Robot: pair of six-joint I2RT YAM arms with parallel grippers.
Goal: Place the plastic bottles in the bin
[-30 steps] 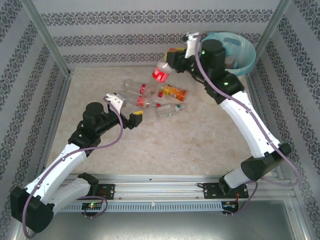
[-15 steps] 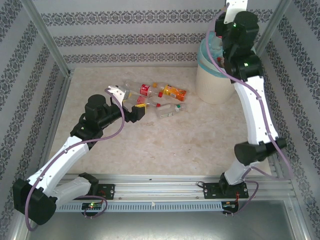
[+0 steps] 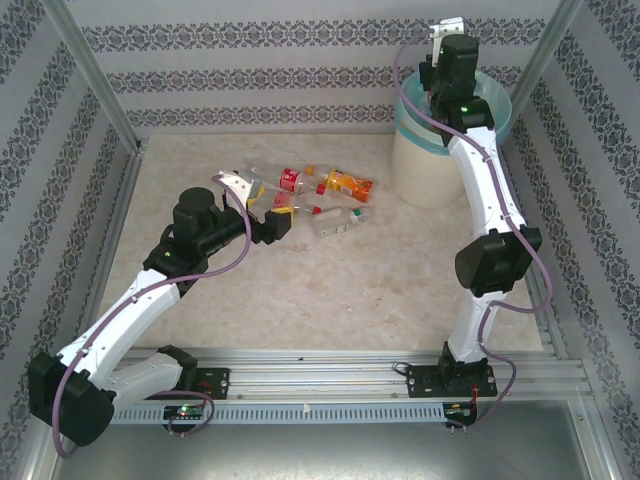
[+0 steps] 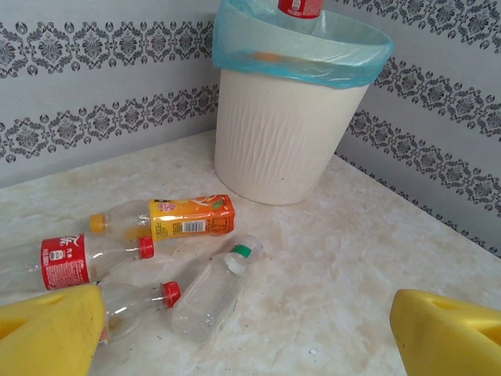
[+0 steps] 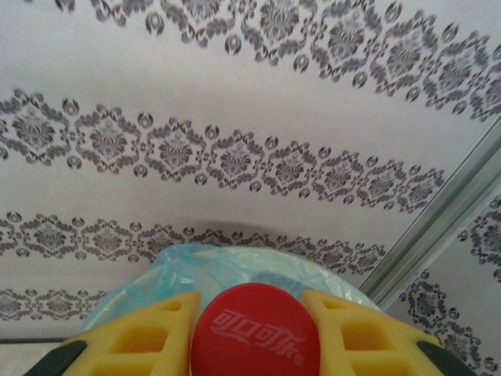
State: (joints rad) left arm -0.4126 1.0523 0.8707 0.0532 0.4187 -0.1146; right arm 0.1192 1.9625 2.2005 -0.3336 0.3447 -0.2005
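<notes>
Five bottles by my count. One, the held bottle (image 5: pixel 254 333), shows a red label and is clenched in the jaws of the right gripper (image 5: pixel 250 313), up over the mouth of the bin (image 4: pixel 282 133). There is just the one bin, cream-white with a blue-green bag (image 4: pixel 344 59) folded over its rim, standing in the far right corner of the worktop (image 4: pixel 376 235).

The other four bottles lie on their sides in a loose cluster, apart from the bin:
- The orange bottle (image 4: pixel 192 218) is nearest the bin.
- The red-label bottle (image 4: pixel 70 262) is beside the orange one.
- The green-label bottle (image 4: pixel 215 290) is clear.
- The red-cap bottle (image 4: pixel 137 301) is partly hidden behind a yellow finger.

The left gripper (image 4: pixel 246 333) hangs close by the cluster, its jaws spread wide with nothing between them.
</notes>
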